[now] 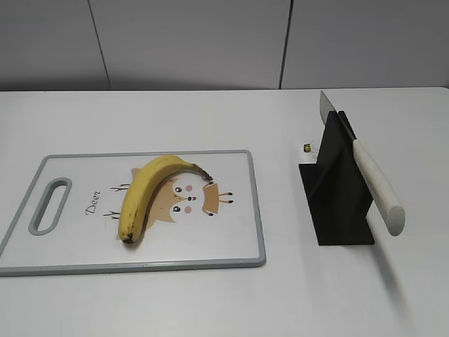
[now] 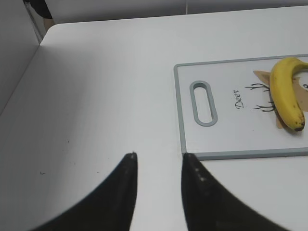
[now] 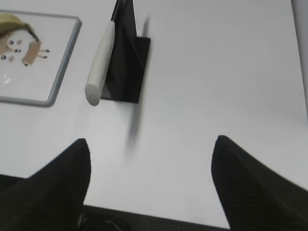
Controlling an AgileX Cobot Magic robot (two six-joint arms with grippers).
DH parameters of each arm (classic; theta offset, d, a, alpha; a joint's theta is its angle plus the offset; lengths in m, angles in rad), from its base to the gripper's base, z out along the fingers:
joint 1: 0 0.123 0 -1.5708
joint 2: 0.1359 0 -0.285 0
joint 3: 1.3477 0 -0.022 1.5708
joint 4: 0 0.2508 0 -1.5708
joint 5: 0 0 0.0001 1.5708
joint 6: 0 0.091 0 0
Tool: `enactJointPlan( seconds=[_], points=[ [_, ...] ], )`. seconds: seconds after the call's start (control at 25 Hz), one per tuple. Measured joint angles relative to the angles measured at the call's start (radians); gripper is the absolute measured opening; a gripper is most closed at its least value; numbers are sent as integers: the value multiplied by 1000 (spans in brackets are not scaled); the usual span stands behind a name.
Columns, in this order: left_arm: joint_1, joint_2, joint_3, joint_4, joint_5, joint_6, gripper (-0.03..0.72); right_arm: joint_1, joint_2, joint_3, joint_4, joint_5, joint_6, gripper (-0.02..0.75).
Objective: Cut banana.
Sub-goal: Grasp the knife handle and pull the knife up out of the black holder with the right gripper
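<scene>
The yellow banana (image 1: pixel 144 194) lies whole on the white cutting board (image 1: pixel 231 239), its dark stem toward the board's right side; it also shows in the left wrist view (image 2: pixel 285 94). A knife with a white handle (image 1: pixel 377 187) rests across the top of a black stand (image 1: pixel 337 200), right of the board; it also shows in the right wrist view (image 3: pixel 100 62). My left gripper (image 2: pixel 159 156) is open and empty above the bare table, near the board's handle-end corner. My right gripper (image 3: pixel 151 144) is wide open and empty, well short of the knife. Neither arm shows in the exterior view.
The board (image 2: pixel 221 144) has a grey rim and a slot handle (image 2: pixel 203 102) at its left end. A small dark-gold object (image 1: pixel 306 147) lies on the table behind the stand. A grey wall runs along the table's far edge.
</scene>
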Motion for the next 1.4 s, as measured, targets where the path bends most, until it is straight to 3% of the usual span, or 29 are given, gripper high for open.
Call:
enactJointPlan(
  seconds=[0.16,0.28,0.48,0.68,1.24,1.4],
  points=[
    [0,0,0,-4,0,0,543,0,122,-59,0,58,0,589],
    [0,0,0,-7,0,0,609,0,209,-94,0,58,29,589],
    [0,0,0,-14,0,5,621,18,321,-135,30,60,86,589],
    [0,0,0,-56,0,61,618,94,452,-193,38,60,120,589],
    [0,0,0,-62,0,69,594,299,802,-340,10,59,258,589],
    [0,0,0,-62,0,69,589,318,884,-344,-7,59,321,589]
  ],
)
